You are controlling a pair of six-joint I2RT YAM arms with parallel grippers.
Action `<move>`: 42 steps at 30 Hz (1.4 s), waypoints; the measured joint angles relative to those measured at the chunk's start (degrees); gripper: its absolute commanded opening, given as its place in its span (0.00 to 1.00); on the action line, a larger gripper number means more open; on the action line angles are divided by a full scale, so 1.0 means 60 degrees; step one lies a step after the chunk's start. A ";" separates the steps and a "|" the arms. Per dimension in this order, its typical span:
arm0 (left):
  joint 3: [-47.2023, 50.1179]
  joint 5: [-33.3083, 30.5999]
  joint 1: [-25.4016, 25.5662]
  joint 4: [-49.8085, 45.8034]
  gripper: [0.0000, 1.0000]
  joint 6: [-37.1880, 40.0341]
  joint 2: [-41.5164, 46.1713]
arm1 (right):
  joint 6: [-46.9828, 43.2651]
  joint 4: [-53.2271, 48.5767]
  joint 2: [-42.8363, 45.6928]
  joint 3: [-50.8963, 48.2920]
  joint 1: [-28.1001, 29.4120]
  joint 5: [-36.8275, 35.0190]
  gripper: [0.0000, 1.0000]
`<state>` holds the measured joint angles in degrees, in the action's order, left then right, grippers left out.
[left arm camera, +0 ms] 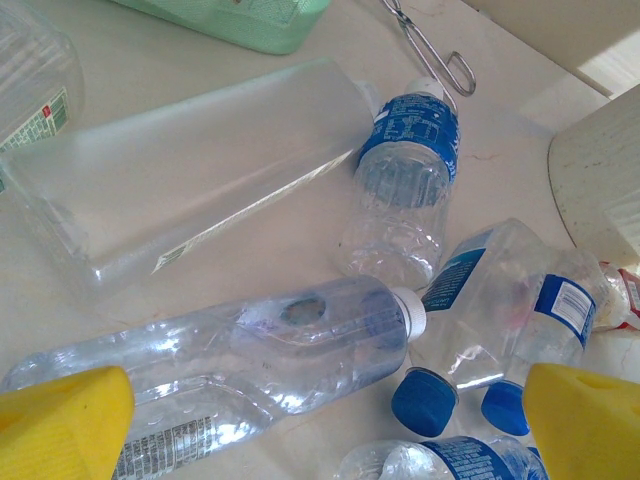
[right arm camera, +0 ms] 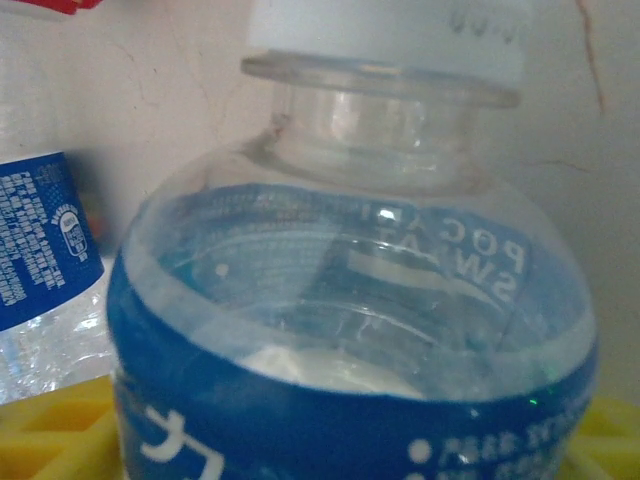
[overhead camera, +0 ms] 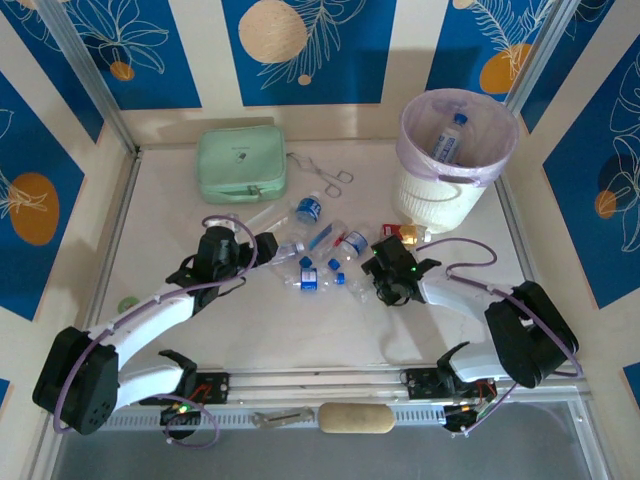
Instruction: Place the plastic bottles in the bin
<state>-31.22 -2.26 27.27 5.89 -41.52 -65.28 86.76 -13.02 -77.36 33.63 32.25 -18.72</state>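
The left claw (overhead camera: 260,243) is open as wide as it goes and holds nothing. If it comes down like this, one finger (left arm camera: 60,425) could land on top of the long bottle (left arm camera: 290,345), because that bottle lies slanted across the gap. Then the bottle could roll or pop away. The other finger could bump the blue caps (left arm camera: 425,400) and push that pile about. The right claw (overhead camera: 382,268) has the round bottle (right arm camera: 350,340) between its yellow pads (right arm camera: 45,435), but I cannot tell if they squeeze it. That bottle is smooth and fat, so a weak grip could let it slip on the way up over the bin (overhead camera: 455,195) rim. The long bottle lies just under the left claw, between its fingers, with its cap pointing ahead and right. The round bottle sits right inside the right claw, with its cap pointing away. The bin stands ahead and to the right of the right claw, well apart from the left claw.
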 measured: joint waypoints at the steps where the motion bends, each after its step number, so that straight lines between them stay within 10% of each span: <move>1: 0.0000 0.0000 0.0000 0.0000 0.99 0.0000 0.0000 | -0.0025 0.0044 0.0051 -0.0040 0.0007 -0.0066 0.66; 12: 0.0000 0.0000 -0.0004 0.0004 0.99 -0.0004 0.0000 | -0.1639 0.0317 0.1443 -0.0204 0.0007 -0.0605 0.54; 27: 0.0004 0.0007 -0.0004 0.0015 0.99 -0.0029 -0.0004 | -0.8007 0.0484 0.2222 0.3009 -0.0047 -0.0313 0.50; 42: 0.0004 0.0011 -0.0004 0.0007 0.99 -0.0029 -0.0004 | -1.0692 0.0364 0.1177 0.7406 -0.4087 0.1770 0.50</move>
<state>-31.20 -2.20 27.24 5.93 -41.69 -65.30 22.61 -10.83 -70.30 78.06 7.73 -8.10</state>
